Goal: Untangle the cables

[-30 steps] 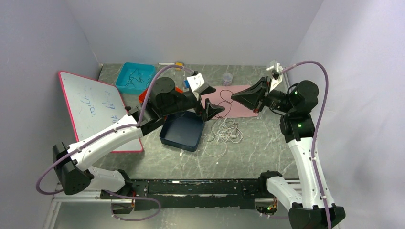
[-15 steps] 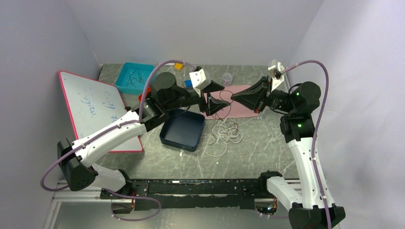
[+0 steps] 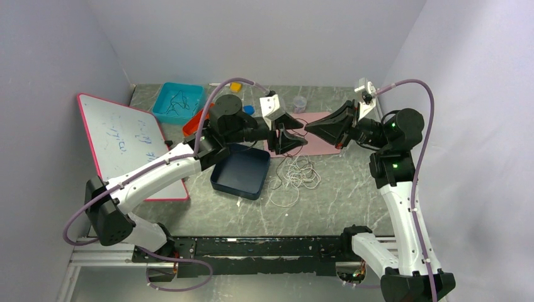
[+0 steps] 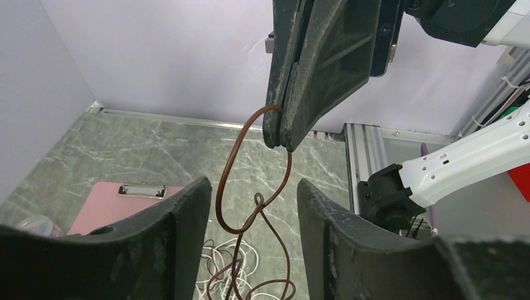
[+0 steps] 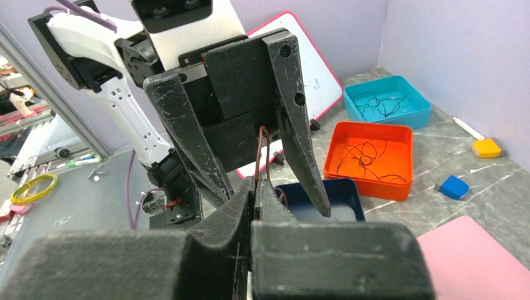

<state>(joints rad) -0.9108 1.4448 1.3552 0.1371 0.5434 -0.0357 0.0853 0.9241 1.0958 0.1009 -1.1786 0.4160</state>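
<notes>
- The right gripper (image 4: 279,140) is closed tight on the top loop of a brown cable (image 4: 258,201).
- The cable hangs down from its tips, with a small knot a little below them.
- The left gripper (image 4: 250,187) is about half open and holds nothing. The brown cable hangs between its two fingers.
- Below both grippers, a loose pile of white cables (image 3: 296,173) lies on the table (image 3: 340,201).

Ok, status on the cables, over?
Right gripper shut on brown cable, lifted. Left gripper open, fingers straddling it. Lower end runs into white cables on table.
</notes>
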